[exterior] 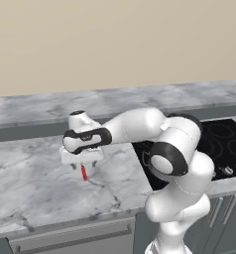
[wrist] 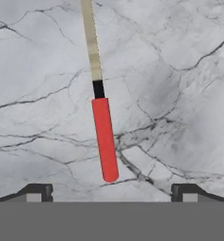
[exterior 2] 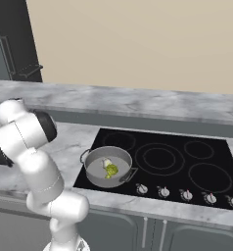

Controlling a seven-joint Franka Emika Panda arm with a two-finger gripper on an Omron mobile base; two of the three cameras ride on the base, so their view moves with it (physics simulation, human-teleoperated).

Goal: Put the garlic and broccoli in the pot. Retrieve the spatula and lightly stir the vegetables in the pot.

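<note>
Tool [wrist: 112, 192] spread wide and empty, poised low over the spatula [wrist: 104, 136], one dark tip to each side of the handle's rounded butt, not touching it; aimed straight down, probably so the jaws can straddle the handle for a pinch. Spatula flat on the marbled surface [exterior: 35, 183], well left of the hob [exterior 2: 177, 162]: smooth glossy red handle, short black collar, then a thin pale metal shank running out of frame; head not seen. Surface grey-white stone, veined with dark cracks, matte. Pot [exterior 2: 108, 166] parked on the near-left burner, round, shallow, dull grey metal, loop handles at the sides. Garlic [exterior 2: 106, 162], pale and smooth, and broccoli [exterior 2: 111, 170], bumpy yellow-green, already inside, touching. Only fetching and stirring seemingly left.
</note>
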